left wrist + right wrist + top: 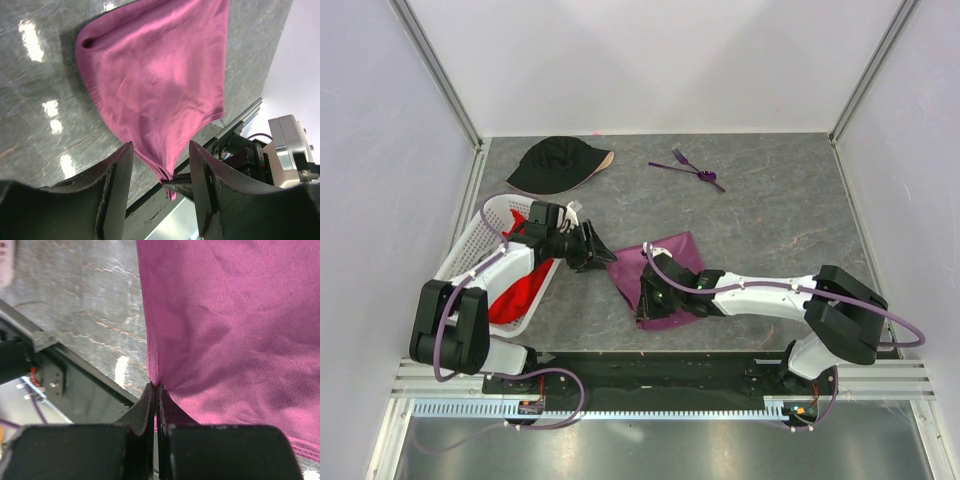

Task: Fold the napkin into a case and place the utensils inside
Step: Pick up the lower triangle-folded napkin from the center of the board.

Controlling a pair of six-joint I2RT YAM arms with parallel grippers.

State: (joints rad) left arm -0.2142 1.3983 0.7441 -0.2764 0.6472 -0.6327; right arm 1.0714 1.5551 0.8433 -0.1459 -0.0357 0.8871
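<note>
We show the napkin (pixel 661 268), a plum-purple cloth lying rumpled on the grey table (pixel 770 220), and we place all else by it. The right gripper (pixel 646 312) sits at the napkin's near left corner. Its 2 fingers are pressed together on a pinch of the cloth's edge, as the right wrist view shows plainly. The left gripper (pixel 600 252) stands just beside the napkin's left edge, its jaws spread apart with nothing between them. In the left wrist view the cloth lies beyond the 2 fingertips, untouched by them. The utensils (pixel 690 169), thin purple pieces with 1 fork among them, lie beyond the napkin's far edge, well apart from it. The black cap (pixel 556 166) rests beyond and left of the napkin. The white basket (pixel 470 240), holding a red cloth (pixel 523 292), stands to the napkin's left.
</note>
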